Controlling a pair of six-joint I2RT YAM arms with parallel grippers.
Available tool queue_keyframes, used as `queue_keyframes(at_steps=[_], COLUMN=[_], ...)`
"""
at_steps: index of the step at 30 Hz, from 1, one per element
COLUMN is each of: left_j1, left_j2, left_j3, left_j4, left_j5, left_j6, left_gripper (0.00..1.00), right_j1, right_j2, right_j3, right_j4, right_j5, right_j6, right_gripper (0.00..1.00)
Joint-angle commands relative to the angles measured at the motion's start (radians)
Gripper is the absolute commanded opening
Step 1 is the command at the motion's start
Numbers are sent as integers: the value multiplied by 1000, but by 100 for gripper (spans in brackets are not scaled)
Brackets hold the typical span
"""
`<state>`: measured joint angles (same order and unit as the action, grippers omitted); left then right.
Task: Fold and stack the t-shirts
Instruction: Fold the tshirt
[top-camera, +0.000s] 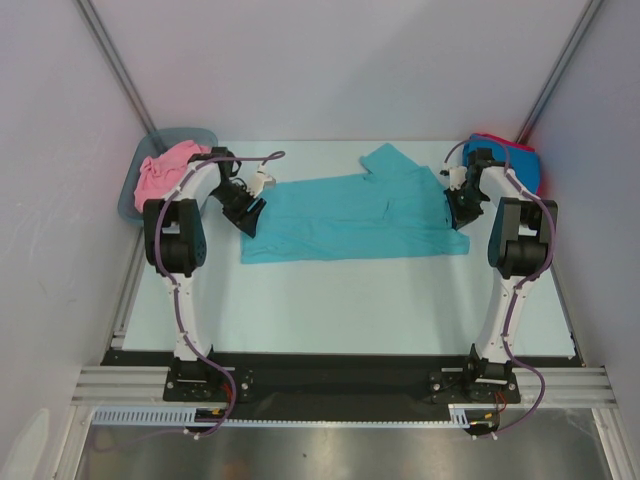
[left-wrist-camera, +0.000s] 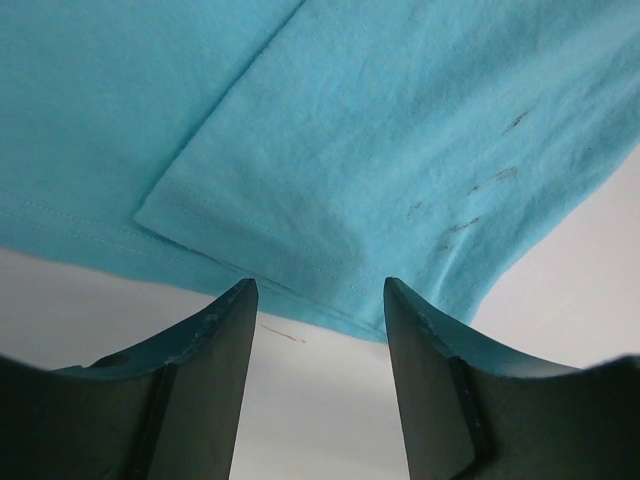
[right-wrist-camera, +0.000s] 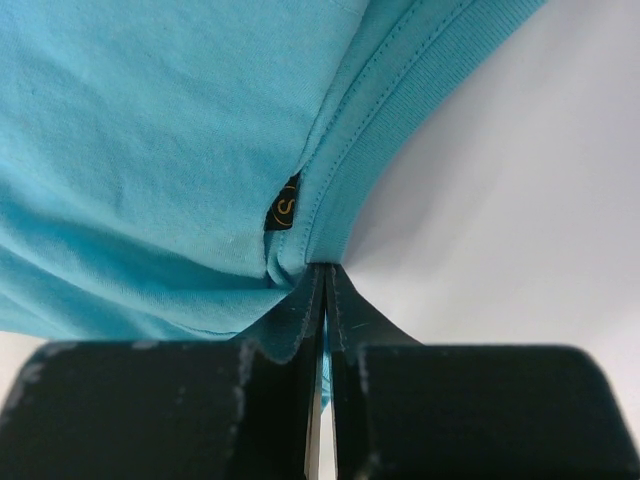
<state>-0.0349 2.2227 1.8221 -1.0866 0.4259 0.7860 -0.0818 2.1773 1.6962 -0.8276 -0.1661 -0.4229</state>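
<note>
A teal t-shirt lies spread flat across the middle of the table, one sleeve pointing to the back. My left gripper stands open at its left end; in the left wrist view the gripper has its fingertips just over the hem of the teal t-shirt. My right gripper is at the shirt's right end. The right wrist view shows it shut on the ribbed collar of the teal t-shirt, beside a small black label.
A pink t-shirt lies bunched in the grey-blue tub at the back left. At the back right, a bright blue t-shirt lies on a red one. White walls close in on both sides.
</note>
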Motion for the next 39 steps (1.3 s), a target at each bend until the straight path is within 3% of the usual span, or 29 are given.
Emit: queue_keyframes(at_steps=[1,21,24,25,27,28,39], left_j1=[3,32,30,32,30,32,32], left_j2=[0,8,8,6,8,9,0], left_j3=[13,-18,-20,-18,-20,-18,-17], left_j4=[10,16,14,14,14,14,25], left_j5=[33,7,10,14,14,13,10], left_j6=[-8,-36,-36,-36,-37,-39,-50], left_gripper=[59,56,47,32,17,5,0], right_j1=[22,24,24,24,24,24,25], right_j2=[-13,-17,-20,-20,-22,-24,-31], right_j3=[-21,-33,-35,-36,-43,-44,-53], right_j4=[15,21,21,21,21,24,30], right_j5=[-33,-39,-41,-42,-42,-42,-42], right_j6=[-2,-4,-4,-4,-4,-4,-4], right_gripper=[5,5,5,5,5,5,5])
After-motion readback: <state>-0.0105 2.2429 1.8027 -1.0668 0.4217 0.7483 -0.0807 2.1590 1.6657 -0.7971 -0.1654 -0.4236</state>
